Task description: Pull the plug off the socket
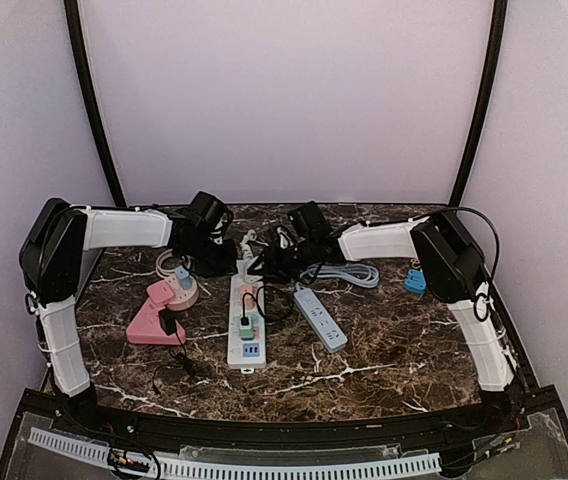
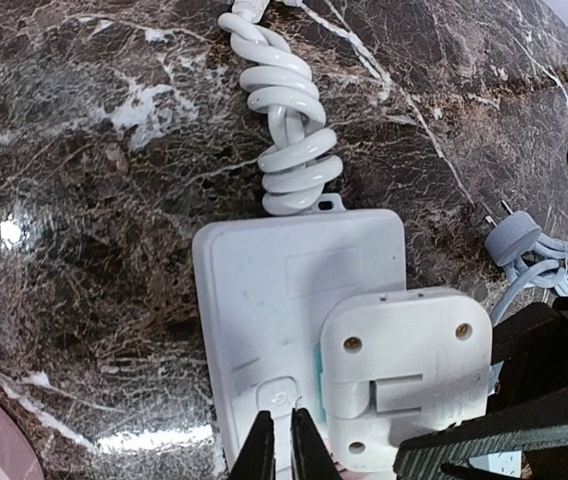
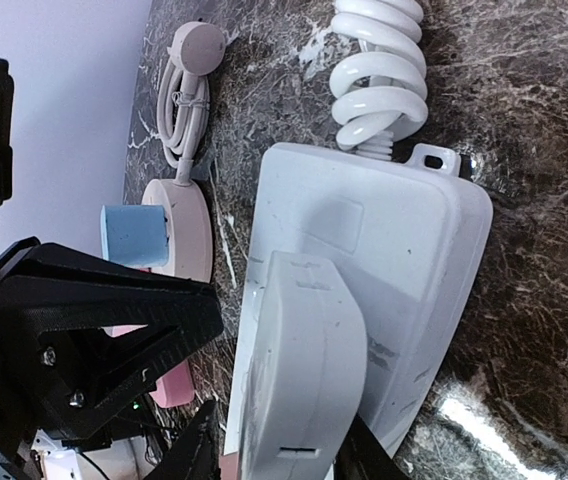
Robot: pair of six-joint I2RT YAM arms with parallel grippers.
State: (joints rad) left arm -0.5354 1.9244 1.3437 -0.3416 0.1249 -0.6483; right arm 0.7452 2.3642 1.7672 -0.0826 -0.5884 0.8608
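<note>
A white power strip [image 2: 274, 290] lies on the marble table, with a white square plug [image 2: 404, 365] seated in its socket at the far end. My left gripper [image 2: 284, 450] is shut, its tips moving above the strip's button beside the plug. My right gripper [image 3: 284, 455] is closing on the white plug [image 3: 304, 360], one finger on each side. In the top view both grippers, left [image 1: 229, 262] and right [image 1: 272, 262], meet over the far end of the strip [image 1: 244, 345]; the plug is hidden there.
The strip's coiled white cord [image 2: 289, 120] runs away from it. A round pink socket [image 3: 189, 225] with a blue plug [image 3: 134, 235] sits left of the strip. A pink strip [image 1: 154, 322], a grey-blue strip [image 1: 321, 318] and a loose blue plug [image 1: 415, 281] lie around.
</note>
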